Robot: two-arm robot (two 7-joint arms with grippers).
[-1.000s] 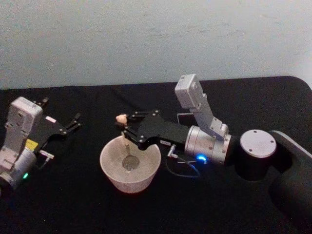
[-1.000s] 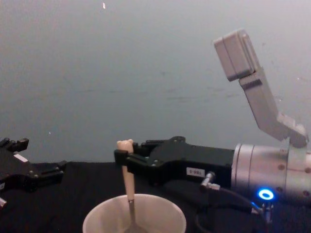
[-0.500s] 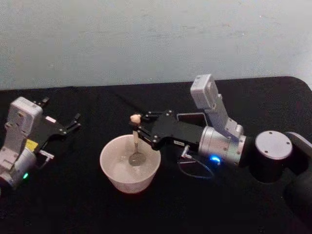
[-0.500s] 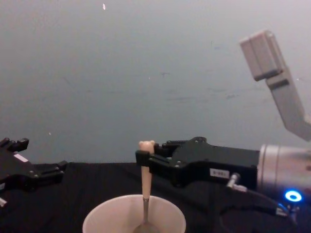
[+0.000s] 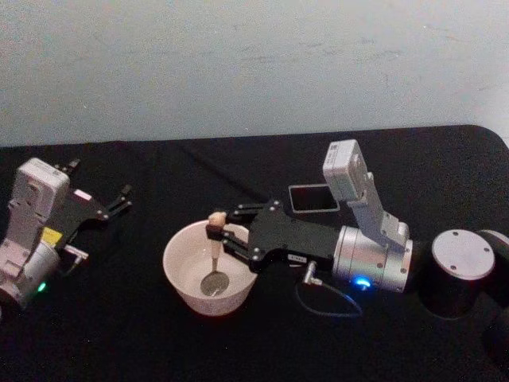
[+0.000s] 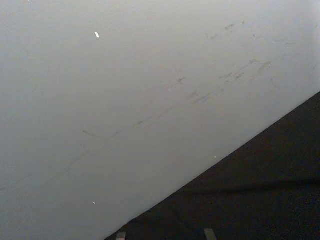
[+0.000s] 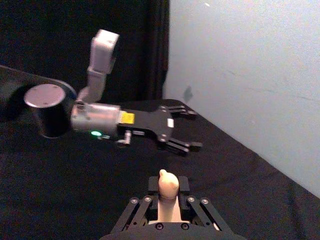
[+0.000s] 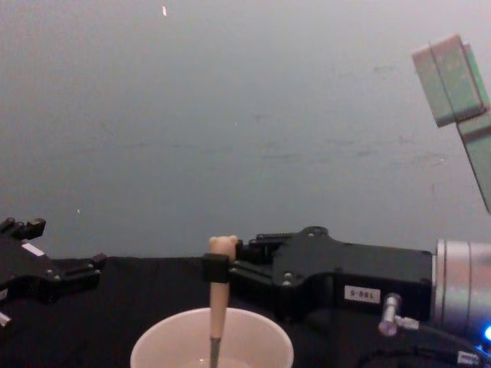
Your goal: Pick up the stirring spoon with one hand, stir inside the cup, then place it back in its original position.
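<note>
Stirring spoon (image 5: 215,255) stood near upright, clamped just under its bear head by the right gripper (image 5: 216,231). Its metal bowl hung below the fingertips, inside the cup (image 5: 176,280). Dark holder (image 5: 312,197) sat behind that gripper's body, apart from it. Left gripper (image 5: 119,199) sat well off to its left, fingers spread.

Head above, chest low, both facing cup (image 5: 195,296)

Now nearer the robot inside the cup (image 5: 171,253): right tool (image 5: 215,231) and stirring spoon (image 5: 215,256).
</note>
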